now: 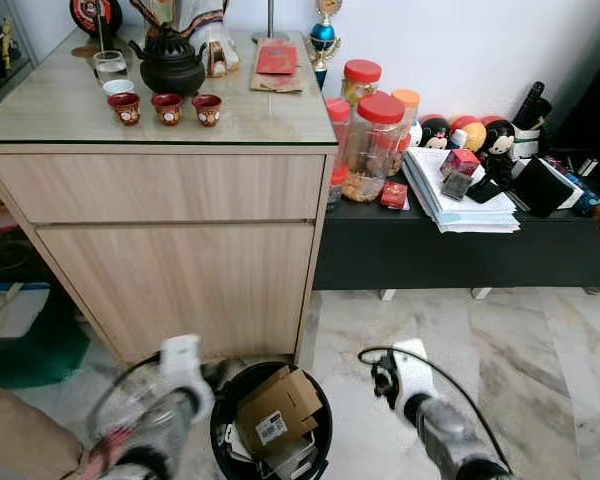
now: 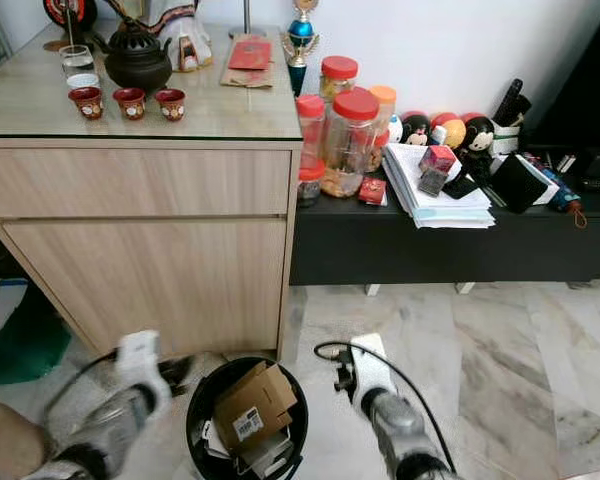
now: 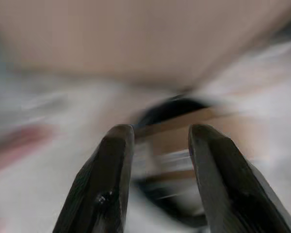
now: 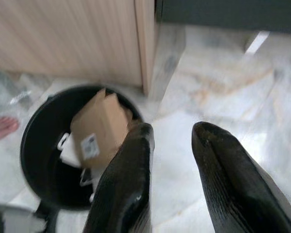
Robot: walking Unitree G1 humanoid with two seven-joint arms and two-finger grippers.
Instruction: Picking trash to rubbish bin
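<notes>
My left hand (image 3: pixel 157 160) hangs low beside the bin (image 1: pixel 223 412), blurred, fingers spread and holding nothing. The bin stands on the floor before the cabinet (image 1: pixel 170 240), a box (image 1: pixel 277 408) tilted inside. My right hand (image 4: pixel 169 165) hovers just right of it, fingers apart, empty.

Both silver arms reach forward and down. The left gripper (image 3: pixel 157 145) is blurred, its two black fingers parted. The right gripper (image 4: pixel 172 141) also holds its fingers apart, holding nothing.
</notes>
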